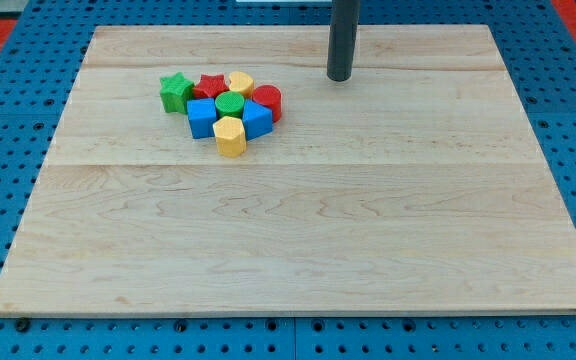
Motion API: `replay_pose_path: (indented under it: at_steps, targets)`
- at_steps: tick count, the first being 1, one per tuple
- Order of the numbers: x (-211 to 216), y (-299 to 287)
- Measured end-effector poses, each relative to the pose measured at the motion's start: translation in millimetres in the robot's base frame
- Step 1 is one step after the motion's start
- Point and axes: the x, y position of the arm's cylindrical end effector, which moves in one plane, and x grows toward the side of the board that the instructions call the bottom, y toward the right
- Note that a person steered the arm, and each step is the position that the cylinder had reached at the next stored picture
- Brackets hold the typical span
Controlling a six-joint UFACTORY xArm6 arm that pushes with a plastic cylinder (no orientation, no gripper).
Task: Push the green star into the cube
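Standing near the view's top, my tip (339, 77) is a bare rod, a tool with no jaws to part or close, touching nothing. Well to its left, the green star (175, 92) sits at the cluster's left edge, just beside the blue cube (202, 117). Red, yellow and green blocks crowd the direct path, so the star probably needs approaching from its far side.

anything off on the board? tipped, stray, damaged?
Nothing stands out. The blocks sit in one tight cluster at the view's upper left, green star on its left edge beside the blue cube. My tip is apart, to the cluster's right.
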Motion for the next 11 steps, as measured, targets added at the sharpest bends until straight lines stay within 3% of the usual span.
replay_pose_path:
  at_steps: [9, 10, 11]
  targets:
    - [-37, -31]
    - [-52, -70]
    - [-37, -198]
